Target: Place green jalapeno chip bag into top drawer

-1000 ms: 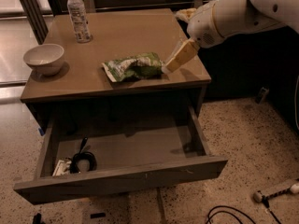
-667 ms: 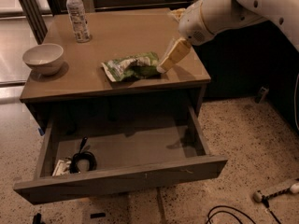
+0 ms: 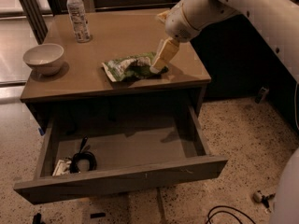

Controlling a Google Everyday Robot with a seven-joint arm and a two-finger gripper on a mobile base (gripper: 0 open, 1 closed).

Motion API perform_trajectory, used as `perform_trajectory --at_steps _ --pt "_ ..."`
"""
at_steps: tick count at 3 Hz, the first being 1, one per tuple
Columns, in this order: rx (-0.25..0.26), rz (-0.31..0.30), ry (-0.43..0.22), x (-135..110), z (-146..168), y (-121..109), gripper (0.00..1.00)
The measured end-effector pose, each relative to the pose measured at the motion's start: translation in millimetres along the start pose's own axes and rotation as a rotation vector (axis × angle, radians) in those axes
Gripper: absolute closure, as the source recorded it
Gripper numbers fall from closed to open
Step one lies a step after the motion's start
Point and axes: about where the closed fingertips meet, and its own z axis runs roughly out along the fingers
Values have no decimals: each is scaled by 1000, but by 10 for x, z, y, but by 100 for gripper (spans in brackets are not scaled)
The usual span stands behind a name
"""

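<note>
The green jalapeno chip bag [image 3: 129, 66] lies flat near the front middle of the table top [image 3: 121, 36]. My gripper [image 3: 159, 64] reaches in from the upper right, and its tan fingers [image 3: 164, 54] come down at the bag's right end. The top drawer [image 3: 121, 160] stands pulled open below the table, its flat front panel toward the camera.
A white bowl [image 3: 44, 57] sits at the table's left edge. A clear plastic bottle [image 3: 78, 14] with a white label stands at the back left. A black coiled cable [image 3: 82, 161] and a small white item lie in the drawer's left part. Cables lie on the speckled floor at the right.
My arm has moved left and down, bringing the gripper from beside the bag's right end onto that end. The bag, bowl, bottle and drawer have not moved.
</note>
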Motion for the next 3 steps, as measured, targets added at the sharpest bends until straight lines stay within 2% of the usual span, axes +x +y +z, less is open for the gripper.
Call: perform_trajectory --at_steps 3 --pt "-78 -43 81 -2 495 -66 3"
